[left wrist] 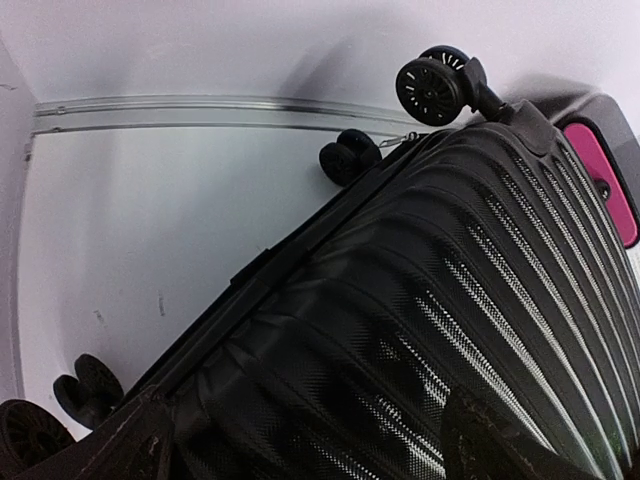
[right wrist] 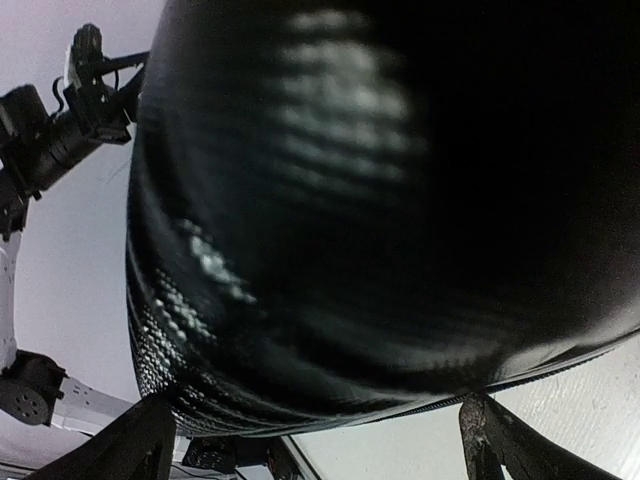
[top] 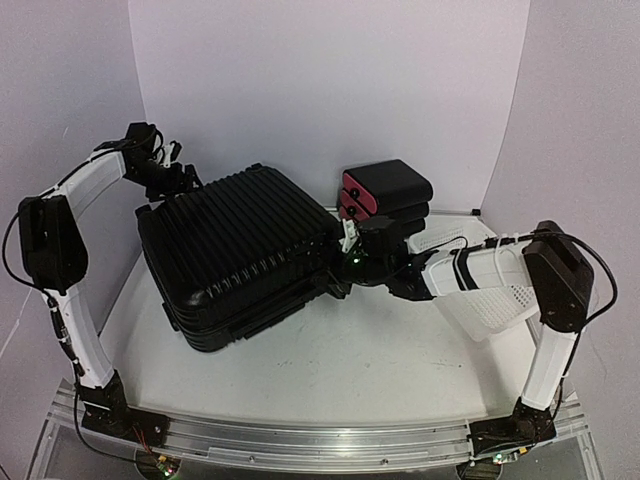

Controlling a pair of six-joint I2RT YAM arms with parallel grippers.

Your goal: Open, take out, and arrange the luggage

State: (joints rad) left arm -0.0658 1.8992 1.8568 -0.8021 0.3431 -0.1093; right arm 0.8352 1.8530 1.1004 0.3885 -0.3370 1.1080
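L pincer (left wrist: 300, 415), R pincer (right wrist: 315, 410) released by luggage (top: 240, 250) on white table (top: 380, 370), white walls (top: 330, 80).

- The luggage (right wrist: 380, 200) fills the right wrist view, blurred, its top and right side cut off.
- The pink-fronted box (left wrist: 605, 190) is cut by the left wrist view's right edge.
- In the top view, the right tool (top: 345, 262) is too dark against the luggage to tell its fingertips.

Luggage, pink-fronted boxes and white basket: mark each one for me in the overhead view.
Luggage (top: 240, 250): top external view, middle of the ribbed upper shell.
Pink-fronted boxes (top: 395, 184): top external view, black top face of the upper box.
White basket (top: 497, 303): top external view, mesh side wall beside the right arm.
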